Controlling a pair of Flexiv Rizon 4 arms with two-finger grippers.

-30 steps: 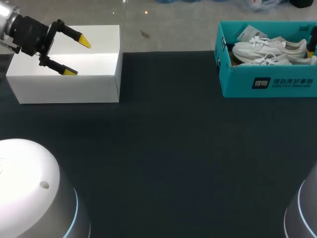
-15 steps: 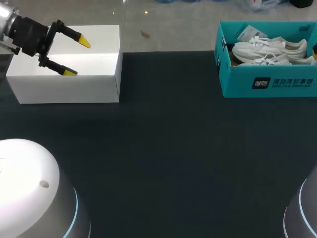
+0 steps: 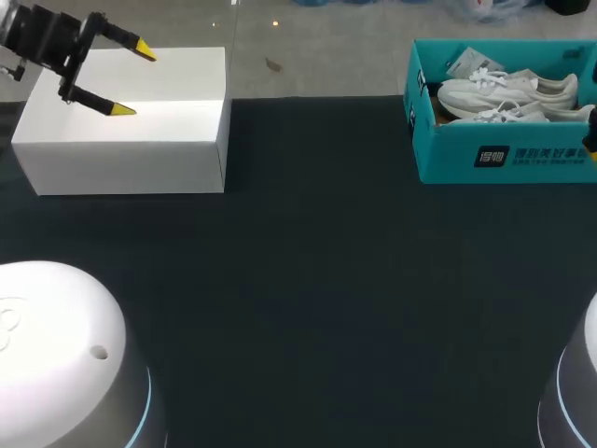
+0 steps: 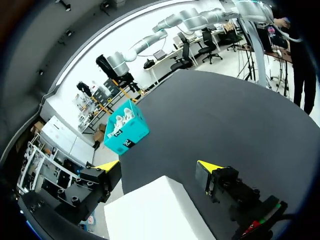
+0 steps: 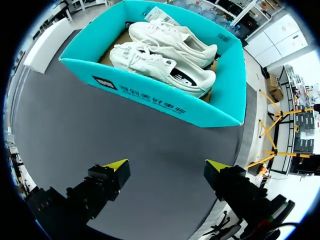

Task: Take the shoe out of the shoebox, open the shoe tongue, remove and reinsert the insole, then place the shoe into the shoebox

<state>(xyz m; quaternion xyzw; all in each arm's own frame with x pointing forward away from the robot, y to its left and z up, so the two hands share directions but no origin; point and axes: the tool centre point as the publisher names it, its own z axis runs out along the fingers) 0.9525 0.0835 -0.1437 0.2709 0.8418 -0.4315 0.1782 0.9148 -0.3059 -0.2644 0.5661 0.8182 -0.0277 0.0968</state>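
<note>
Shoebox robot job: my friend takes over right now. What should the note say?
Left gripper: fingers open, empty, over the white box.
Right gripper: fingers open, empty, over the table, just short of the teal shoebox.
Both white sneakers lie inside the shoebox.
Done: nothing yet.
To do: lift one sneaker out, open its tongue, pull and refit the insole, put it back.
</note>
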